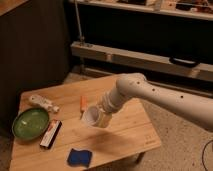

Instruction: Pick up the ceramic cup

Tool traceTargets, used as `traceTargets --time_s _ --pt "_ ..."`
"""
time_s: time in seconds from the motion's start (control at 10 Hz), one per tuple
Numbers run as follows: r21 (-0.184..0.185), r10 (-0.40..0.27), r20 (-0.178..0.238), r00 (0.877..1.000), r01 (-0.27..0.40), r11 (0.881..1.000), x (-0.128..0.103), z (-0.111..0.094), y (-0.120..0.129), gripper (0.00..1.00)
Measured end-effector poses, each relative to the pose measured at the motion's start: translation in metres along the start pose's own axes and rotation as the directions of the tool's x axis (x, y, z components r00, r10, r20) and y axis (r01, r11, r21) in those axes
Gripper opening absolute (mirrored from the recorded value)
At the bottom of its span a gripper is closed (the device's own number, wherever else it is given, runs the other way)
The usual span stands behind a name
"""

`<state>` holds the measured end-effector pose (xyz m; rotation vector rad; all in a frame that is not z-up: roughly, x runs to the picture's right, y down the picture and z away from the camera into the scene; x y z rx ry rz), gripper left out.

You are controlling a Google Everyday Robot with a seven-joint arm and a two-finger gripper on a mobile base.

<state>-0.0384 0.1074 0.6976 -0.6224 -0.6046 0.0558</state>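
The ceramic cup (91, 118) is small, white and tapered. It hangs tilted above the middle of the wooden table (135, 132), with its open rim facing the lower left. My gripper (103, 119), at the end of the white arm reaching in from the right, is shut on the cup's base end. A faint shadow lies on the tabletop below the cup, so it is off the surface.
A green bowl (31, 123) sits at the table's left edge, with a white tube-shaped bottle (42, 103) behind it. An orange stick (83, 103), a dark packet (50, 133) and a blue sponge (79, 157) also lie on the table. Dark shelving stands behind.
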Motion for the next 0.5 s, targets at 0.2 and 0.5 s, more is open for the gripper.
traceTargets --time_s 0.2,0.5 --pt "0.03 0.006 0.064 0.998 -0.008 1.0 -0.013 -0.016 -0.013 0.0" --pt "0.059 0.003 0.097 0.995 -0.009 0.998 -0.025 -0.034 -0.021 0.0"
